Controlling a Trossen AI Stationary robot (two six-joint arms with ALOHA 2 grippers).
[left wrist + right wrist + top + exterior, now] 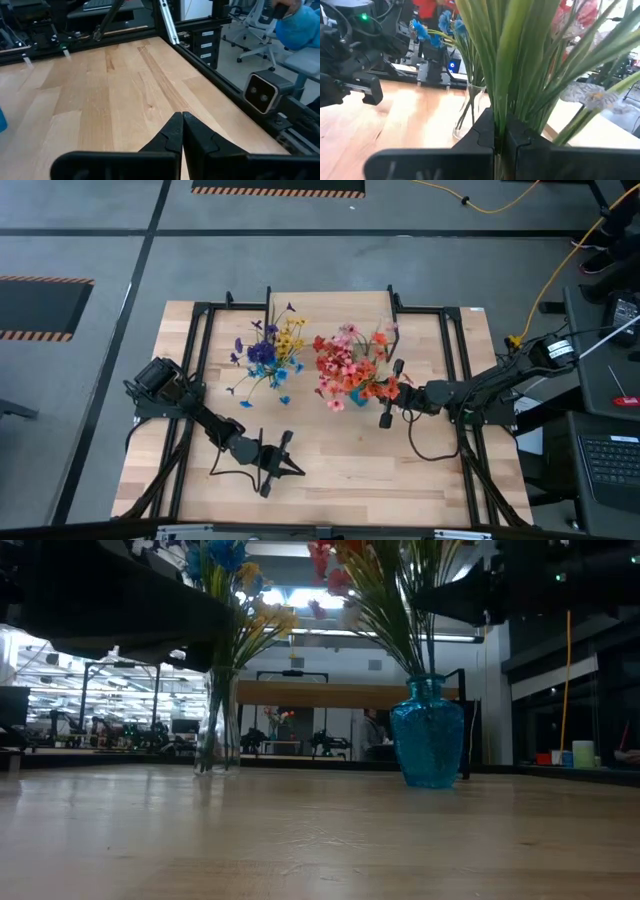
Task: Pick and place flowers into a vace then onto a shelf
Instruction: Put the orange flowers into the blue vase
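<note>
A bunch of red, pink and orange flowers (350, 365) stands in a blue glass vase (428, 735) that rests on the tabletop. My right gripper (497, 132) reaches in from the table's right (388, 393) and is shut on their green stems above the vase neck. A second bunch of blue, yellow and purple flowers (268, 350) stands in a clear glass vase (217, 725). My left gripper (183, 120) is shut and empty, low over the near part of the table (298, 470). The shelf's wooden plank (340, 695) stands behind the vases. My right gripper pinches some of the green stems (501, 112) between its two fingers, a little above the blue vase's neck. The fingers come about level from the table's right, across the stems. The stems stand upright in the vase, whose base is on the table.
Black frame rails (455, 380) run along both sides of the table, and a small camera box (261, 91) sits at its edge. Bare wood lies between the vases and the near edge (340, 470).
</note>
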